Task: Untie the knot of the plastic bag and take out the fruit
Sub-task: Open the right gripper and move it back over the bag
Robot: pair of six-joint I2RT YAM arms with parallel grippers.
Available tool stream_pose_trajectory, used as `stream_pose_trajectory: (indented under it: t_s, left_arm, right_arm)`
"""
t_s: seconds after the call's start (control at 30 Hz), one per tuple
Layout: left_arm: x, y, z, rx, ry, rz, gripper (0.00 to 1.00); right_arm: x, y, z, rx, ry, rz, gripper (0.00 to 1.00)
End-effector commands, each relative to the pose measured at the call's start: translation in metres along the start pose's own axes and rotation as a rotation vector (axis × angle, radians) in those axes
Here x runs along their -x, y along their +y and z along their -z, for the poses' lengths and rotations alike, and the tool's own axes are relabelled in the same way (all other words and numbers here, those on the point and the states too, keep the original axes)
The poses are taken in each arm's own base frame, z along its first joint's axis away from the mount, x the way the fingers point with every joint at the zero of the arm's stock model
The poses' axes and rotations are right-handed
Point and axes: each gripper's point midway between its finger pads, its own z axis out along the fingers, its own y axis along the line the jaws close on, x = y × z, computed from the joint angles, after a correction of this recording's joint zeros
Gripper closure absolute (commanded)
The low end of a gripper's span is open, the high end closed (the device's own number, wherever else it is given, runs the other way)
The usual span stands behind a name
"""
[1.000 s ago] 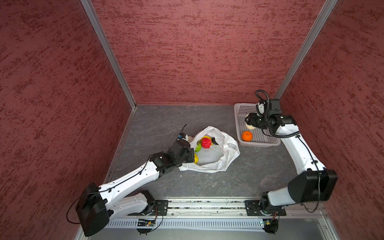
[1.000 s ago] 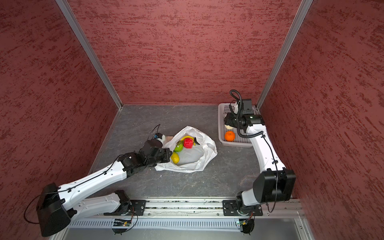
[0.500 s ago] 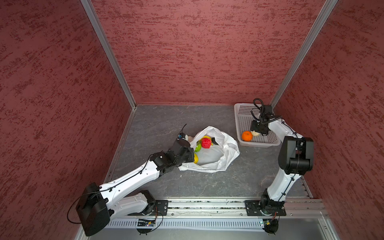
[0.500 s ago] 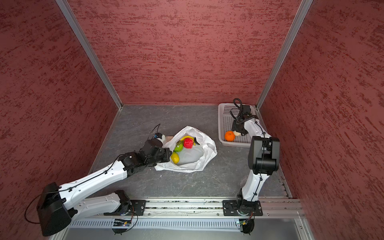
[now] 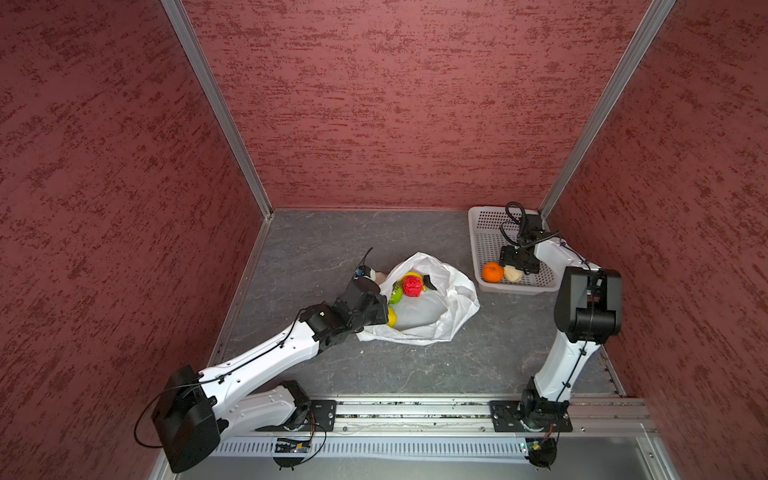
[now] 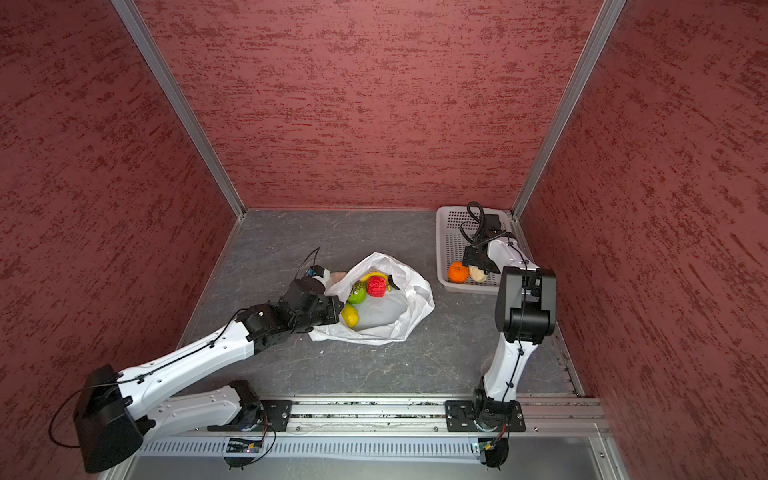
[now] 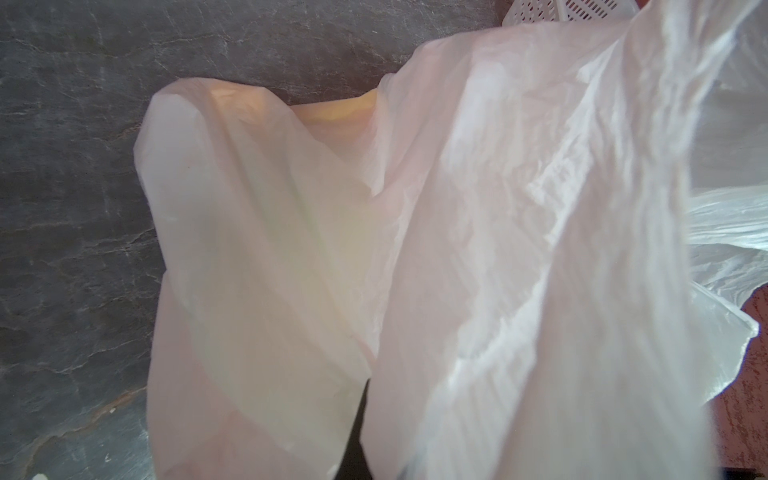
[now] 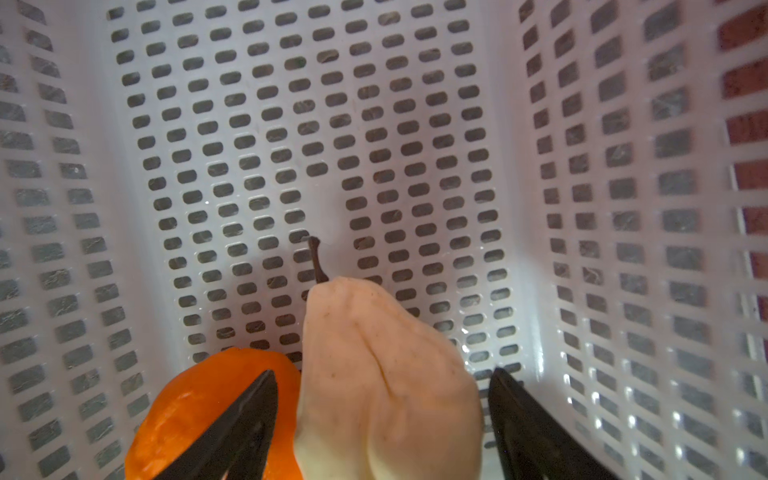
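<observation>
Bag: thin, crinkly translucent white plastic bag [image 5: 451,291] lies open-mouthed mid-table on the grey stone-patterned tabletop [image 5: 332,241]. Fruit inside, toward its 10 o'clock: bumpy red berry [image 5: 412,286], green apple [image 5: 395,294], yellow banana [image 5: 411,275]. A yellow-green oblong [image 5: 392,318] sits at 8 o'clock.

Left gripper [image 5: 381,309] is closed on the bag rim at 9 o'clock. Film hides its fingertips in the wrist view.

Rigid white perforated plastic basket [image 5: 490,224], at 2 o'clock from the bag, holds an orange ball [image 5: 492,272] and a beige pear-shaped piece [image 5: 513,273] side by side. Right gripper [image 8: 382,372] straddles the beige piece with jaws spread, holding nothing.
</observation>
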Motion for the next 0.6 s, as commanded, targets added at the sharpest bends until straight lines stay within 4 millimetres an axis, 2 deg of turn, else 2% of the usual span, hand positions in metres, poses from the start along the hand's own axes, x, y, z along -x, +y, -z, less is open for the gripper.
stream_pose_trajectory:
  t_s: [0.0,0.17,0.33,0.43,0.57]
  left_arm:
    - [0.012,-0.009,0.007,-0.024,-0.029,-0.018,1.0]
    - [0.012,-0.01,0.008,-0.026,-0.027,-0.02,1.0]
    - [0.011,-0.011,0.007,-0.028,-0.019,-0.024,1.0]
    - [0.012,-0.013,0.005,-0.034,-0.006,-0.021,1.0]
    - [0.016,-0.02,0.007,-0.04,0.016,-0.034,1.0]
  right_arm:
    - [0.01,-0.004,0.02,-0.016,-0.042,-0.01,0.18]
    - [0.016,0.001,0.048,0.024,-0.084,-0.023,0.17]
    - [0.012,0.021,0.095,0.129,-0.129,-0.024,0.17]
    - [0.002,0.045,0.13,0.217,-0.149,-0.001,0.17]
    - [-0.022,0.087,0.176,0.356,-0.163,0.051,0.17]
